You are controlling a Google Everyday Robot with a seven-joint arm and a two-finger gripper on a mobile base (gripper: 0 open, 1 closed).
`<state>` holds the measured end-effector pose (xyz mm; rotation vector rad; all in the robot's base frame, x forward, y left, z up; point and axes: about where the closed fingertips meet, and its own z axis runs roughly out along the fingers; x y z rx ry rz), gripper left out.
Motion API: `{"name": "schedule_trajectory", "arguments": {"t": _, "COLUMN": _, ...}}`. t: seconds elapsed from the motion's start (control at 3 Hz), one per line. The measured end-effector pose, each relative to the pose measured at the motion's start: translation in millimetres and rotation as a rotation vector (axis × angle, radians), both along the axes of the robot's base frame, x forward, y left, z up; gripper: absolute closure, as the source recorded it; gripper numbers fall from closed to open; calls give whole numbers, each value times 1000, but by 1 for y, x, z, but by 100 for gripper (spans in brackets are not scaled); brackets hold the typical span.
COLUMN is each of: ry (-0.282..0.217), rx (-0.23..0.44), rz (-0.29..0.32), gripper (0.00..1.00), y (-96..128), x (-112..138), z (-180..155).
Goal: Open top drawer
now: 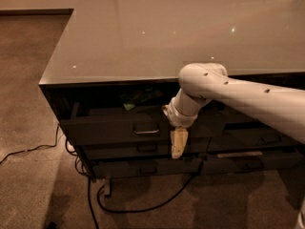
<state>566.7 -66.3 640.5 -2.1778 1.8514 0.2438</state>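
Note:
The top drawer (pixel 109 126) of the dark cabinet stands partly pulled out, its front clear of the cabinet edge. Its small metal loop handle (pixel 146 129) is at the centre of the front. A green item (pixel 135 98) lies inside at the back. My gripper (pixel 178 143) hangs from the white arm (pixel 238 97), pointing down in front of the drawer front, just right of the handle and slightly below it. It holds nothing that I can see.
The cabinet has a wide glossy grey top (pixel 167 32). Two shallower drawer fronts (pixel 143 149) sit below the top drawer. Black cables (pixel 143 206) loop on the carpet under the cabinet and run off to the left.

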Motion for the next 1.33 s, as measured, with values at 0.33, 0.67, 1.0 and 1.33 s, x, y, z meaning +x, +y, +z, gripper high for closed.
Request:
{"name": "schedule_trajectory", "arguments": {"t": 0.33, "ry": 2, "rx": -12, "rz": 1, "gripper": 0, "y": -3, "x": -15, "z": -4}}
{"name": "schedule_trajectory", "arguments": {"t": 0.67, "ry": 5, "rx": -31, "rz": 4, "gripper": 18, "y": -5, "x": -27, "z": -10}}
{"name": "schedule_trajectory", "arguments": {"t": 1.0, "ry": 8, "rx": -41, "rz": -2, "gripper": 41, "y": -12, "x": -40, "z": -12}}
{"name": "schedule_trajectory", "arguments": {"t": 1.33, "ry": 8, "rx": -40, "rz": -4, "gripper": 65, "y": -11, "x": -40, "z": -10}}
